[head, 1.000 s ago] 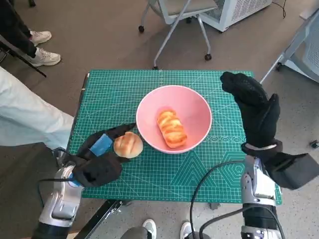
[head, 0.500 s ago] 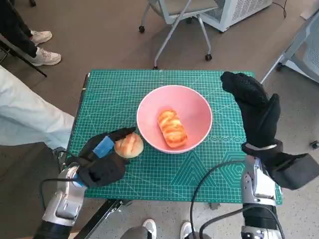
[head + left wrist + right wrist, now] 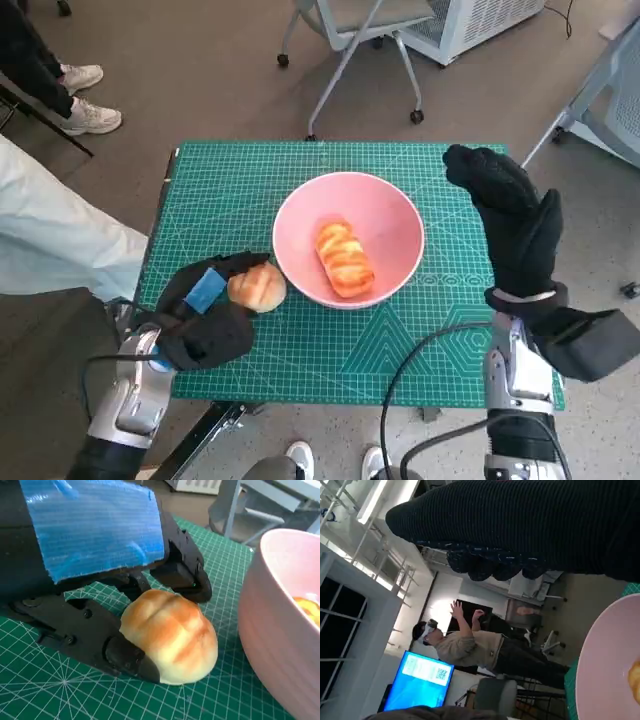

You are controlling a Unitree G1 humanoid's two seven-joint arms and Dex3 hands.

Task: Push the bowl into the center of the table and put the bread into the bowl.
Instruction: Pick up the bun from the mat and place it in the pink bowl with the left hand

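A pink bowl stands near the middle of the green cutting mat, and a striped golden bread roll lies inside it. A round golden bun rests on the mat just left of the bowl. My left hand is wrapped round the bun, black fingers touching it on both sides, beside the bowl wall. My right hand hovers upright to the right of the bowl, fingers spread and empty. The bowl rim shows in the right wrist view under the glove.
A person in pale trousers sits close to the mat's left edge, shoes beyond. A wheeled chair base stands past the far edge. A person stands in the room in the right wrist view.
My left hand has shifted slightly with the bun, staying against it beside the bowl. The right hand and bowl have held still.
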